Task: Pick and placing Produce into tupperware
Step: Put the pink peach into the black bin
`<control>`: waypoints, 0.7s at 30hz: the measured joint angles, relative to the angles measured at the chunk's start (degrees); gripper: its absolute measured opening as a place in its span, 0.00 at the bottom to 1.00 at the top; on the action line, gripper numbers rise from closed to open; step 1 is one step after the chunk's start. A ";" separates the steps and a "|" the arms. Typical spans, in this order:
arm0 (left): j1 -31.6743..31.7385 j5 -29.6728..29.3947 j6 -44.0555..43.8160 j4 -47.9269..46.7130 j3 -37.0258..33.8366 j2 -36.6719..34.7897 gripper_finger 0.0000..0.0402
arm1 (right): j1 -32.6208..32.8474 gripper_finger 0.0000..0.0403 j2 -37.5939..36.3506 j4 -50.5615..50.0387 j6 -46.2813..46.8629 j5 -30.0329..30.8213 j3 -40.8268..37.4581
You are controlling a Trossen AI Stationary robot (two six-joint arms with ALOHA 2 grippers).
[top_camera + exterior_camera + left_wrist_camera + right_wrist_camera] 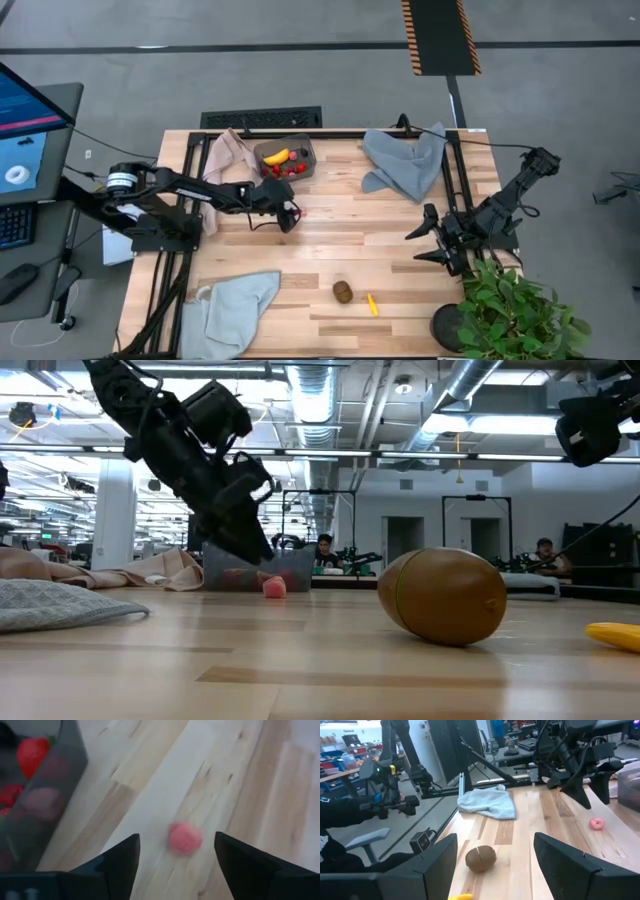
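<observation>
High view: left gripper [291, 219] poised over a pink berry [301, 213] on the bench [380, 250], just short of the tub [306, 150]. Tub at the far edge, already holding a banana [277, 157] and strawberries [283, 169]. Kiwi [343, 291] and yellow piece [372, 304] left near the front edge, well apart from the tub. Right gripper [425, 240] idle at the right side, beside a potted plant [515, 315]. Cloths at the far right [405, 160], far left [228, 155] and front left [240, 300], none in the way.

Low view: berry [273, 587] resting on the wood in front of the tub [300, 572], left gripper [262, 550] just above and beside it. Kiwi [443, 597] large in the foreground.

Left wrist view: fingers [120, 862] spread wide, empty, berry [185, 837] between and beyond them; tub wall [65, 775] close by. Likely step: closing in for the berry pick. Next move probably a short drop to straddle it, then a gentle squeeze; round, so liable to roll away.

Right wrist view: fingers [437, 862] wide apart, holding nothing; kiwi [480, 858] on the bench ahead, berry [596, 823] farther off.
</observation>
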 joint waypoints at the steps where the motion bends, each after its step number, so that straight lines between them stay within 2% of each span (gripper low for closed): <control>1: 0.00 -0.16 0.33 0.99 0.02 1.09 0.62 | 0.00 0.71 0.00 0.01 0.02 0.00 0.00; 6: -0.08 1.30 1.58 2.20 0.48 6.03 0.62 | -0.02 0.71 0.02 -0.46 0.28 0.00 0.00; 17: -0.11 2.61 2.95 7.19 0.66 9.98 0.62 | 0.00 0.71 0.11 -0.85 0.43 1.02 -0.58; 21: -0.11 2.31 2.92 10.19 0.78 12.35 0.62 | 0.00 0.71 0.00 2.20 0.46 1.01 -2.96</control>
